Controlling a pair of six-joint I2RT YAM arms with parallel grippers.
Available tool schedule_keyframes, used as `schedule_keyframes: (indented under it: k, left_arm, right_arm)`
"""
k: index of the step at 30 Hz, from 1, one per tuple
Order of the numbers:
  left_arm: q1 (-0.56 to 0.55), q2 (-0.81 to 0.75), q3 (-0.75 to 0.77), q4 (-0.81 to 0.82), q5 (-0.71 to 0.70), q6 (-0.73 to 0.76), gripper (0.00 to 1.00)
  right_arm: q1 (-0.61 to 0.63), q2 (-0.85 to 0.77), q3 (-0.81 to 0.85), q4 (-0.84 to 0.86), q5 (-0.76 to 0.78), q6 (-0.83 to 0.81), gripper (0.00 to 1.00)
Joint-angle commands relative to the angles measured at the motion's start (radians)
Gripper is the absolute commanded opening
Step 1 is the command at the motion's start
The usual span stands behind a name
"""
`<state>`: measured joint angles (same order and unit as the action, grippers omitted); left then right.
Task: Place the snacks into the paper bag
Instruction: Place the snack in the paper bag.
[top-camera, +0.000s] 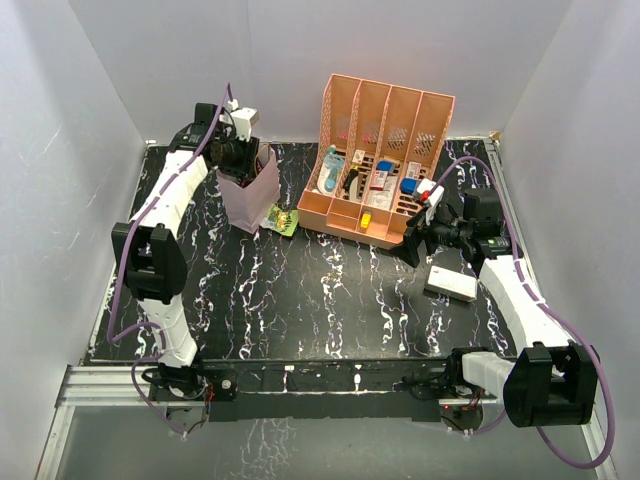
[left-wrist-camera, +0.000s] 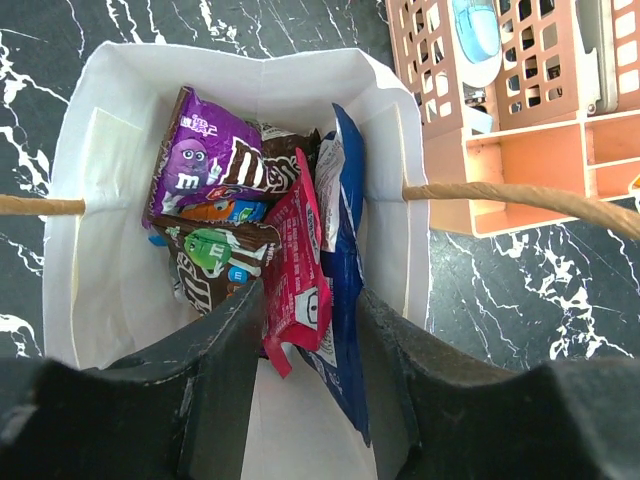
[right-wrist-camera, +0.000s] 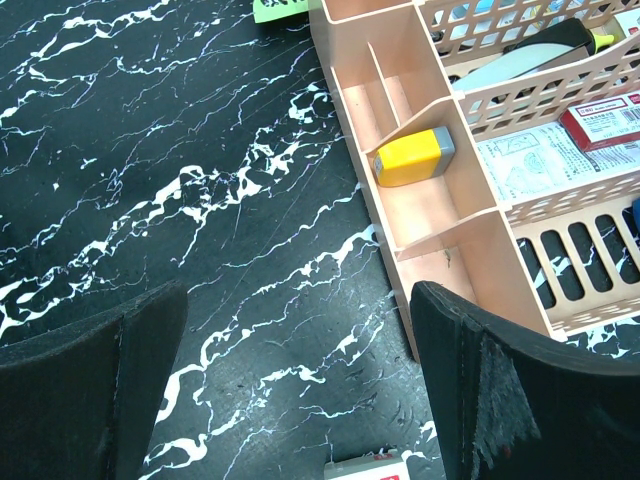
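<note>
The pale paper bag (top-camera: 252, 200) stands upright at the back left. My left gripper (top-camera: 243, 150) hovers right over its mouth. Looking down from the left wrist into the paper bag (left-wrist-camera: 100, 220), I see several snacks: a purple packet (left-wrist-camera: 205, 150), a brown one (left-wrist-camera: 205, 262), a pink-red packet (left-wrist-camera: 300, 270) and a blue one (left-wrist-camera: 345, 250). The left gripper (left-wrist-camera: 310, 295) has its jaws apart, with the pink-red and blue packets standing loose between them. A green packet (top-camera: 283, 220) lies on the table by the bag's right side. My right gripper (top-camera: 420, 235) is open over bare table.
The peach slotted rack (top-camera: 385, 160) with cartons and other items stands at the back centre. In the right wrist view its front tray (right-wrist-camera: 440, 230) holds a yellow item (right-wrist-camera: 413, 157). A white box (top-camera: 450, 283) lies near the right gripper (right-wrist-camera: 300, 300). White walls surround the table.
</note>
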<state>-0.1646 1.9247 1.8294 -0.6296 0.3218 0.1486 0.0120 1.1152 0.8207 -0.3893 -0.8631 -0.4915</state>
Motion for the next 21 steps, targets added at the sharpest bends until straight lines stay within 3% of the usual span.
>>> schedule_keyframes:
  k: [1,10,21]
  left_arm:
    - [0.007,-0.051,0.056,-0.015,-0.014,0.021,0.42]
    - [0.007,-0.127,0.054,0.018,-0.115,0.086,0.55]
    - [0.007,-0.355,-0.151,0.093,-0.207,0.111,0.71]
  right_arm:
    - [-0.003,-0.003,0.032,0.029,-0.014,-0.004,0.98]
    - [-0.003,-0.002,0.031,0.030,-0.013,-0.004,0.98]
    - [-0.003,0.003,0.030,0.057,0.003,0.033,0.98]
